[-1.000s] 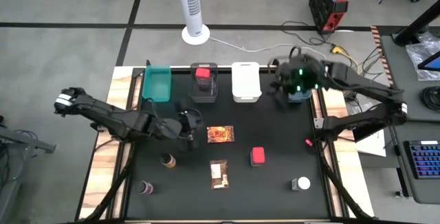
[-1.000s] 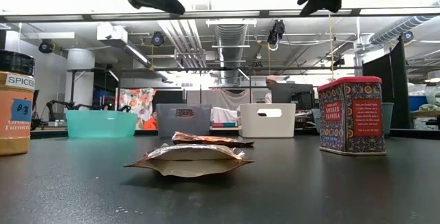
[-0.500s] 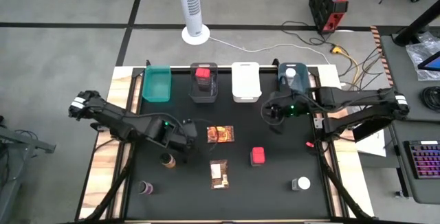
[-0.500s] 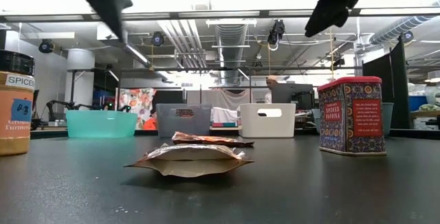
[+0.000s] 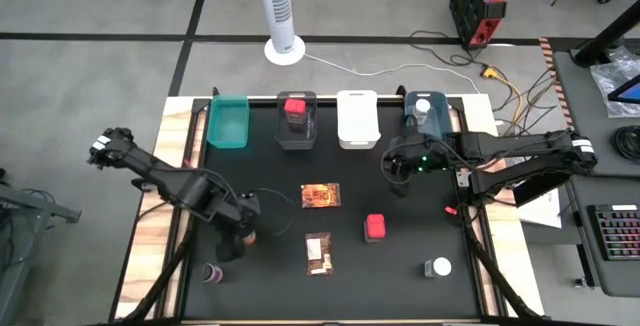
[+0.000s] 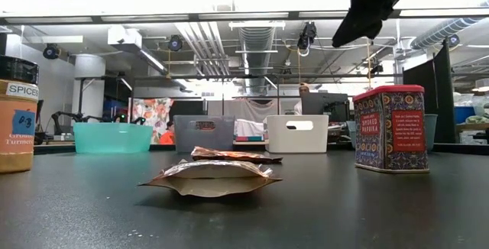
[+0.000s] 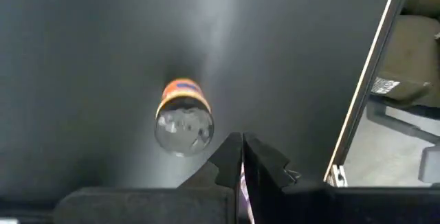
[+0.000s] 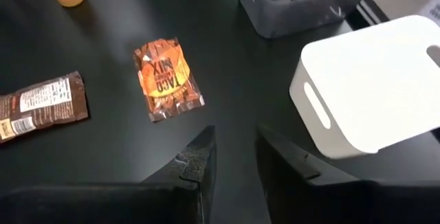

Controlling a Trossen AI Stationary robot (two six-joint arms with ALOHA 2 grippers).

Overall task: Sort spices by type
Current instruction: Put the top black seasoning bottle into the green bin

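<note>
**Spices mid-sort, both arms empty**

We see a red tub (image 5: 295,107) in the grey bin (image 5: 296,133) and a white-capped jar (image 5: 422,107) in the blue bin (image 5: 412,113). On the black table (image 5: 400,276) lie an orange packet (image 5: 320,196), a brown packet (image 5: 319,251), a second red tub (image 5: 375,227), a second white-capped jar (image 5: 438,266), a dark-capped bottle (image 5: 244,234) and a purple bottle (image 5: 212,272). The teal bin (image 5: 228,123) and white bin (image 5: 358,119) hold nothing we can see. The left gripper (image 7: 240,159) hangs over the dark-capped bottle, fingers pressed together, empty. The right gripper (image 8: 232,157) sits near the white and blue bins, fingers slightly parted, holding nothing.
</note>
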